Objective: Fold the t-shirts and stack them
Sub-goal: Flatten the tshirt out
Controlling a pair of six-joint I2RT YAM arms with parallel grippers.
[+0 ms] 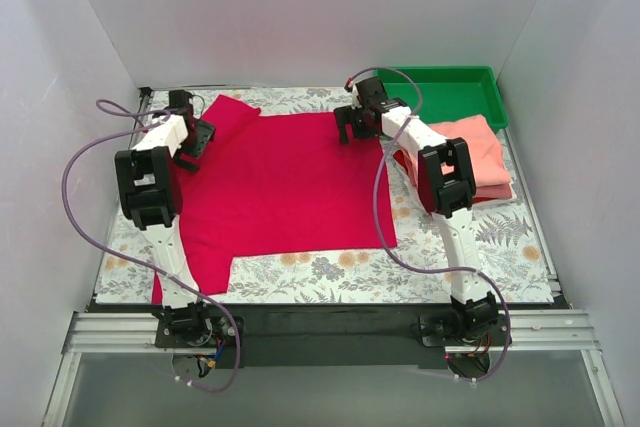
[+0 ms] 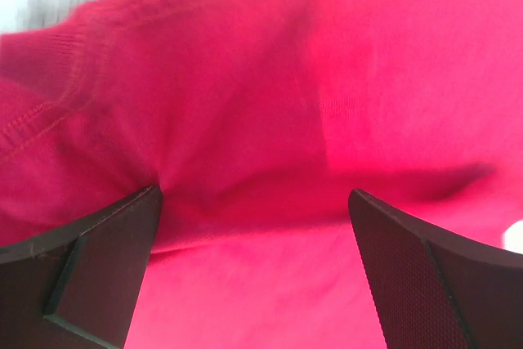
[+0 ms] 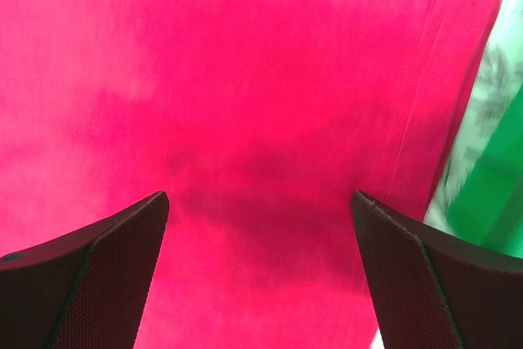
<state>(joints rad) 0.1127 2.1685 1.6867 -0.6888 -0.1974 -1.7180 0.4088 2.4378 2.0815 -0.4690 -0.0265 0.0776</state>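
Both at the shirt (image 1: 280, 182), far edge.
Left gripper (image 2: 253, 195) and right gripper (image 3: 260, 195) gaped empty, probably poised to pinch and fold.

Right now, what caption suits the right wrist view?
Right arm's open fingers over the crimson t-shirt, green tray at right.

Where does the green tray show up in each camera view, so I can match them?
Top external: the green tray sits at the upper right of the picture.
Left wrist: not in view.
Right wrist: the tray is a green patch at the right edge, beyond the edge of the crimson-red shirt.
Shared landmark: that shirt, spread flat in the top view, also fills the left wrist view.
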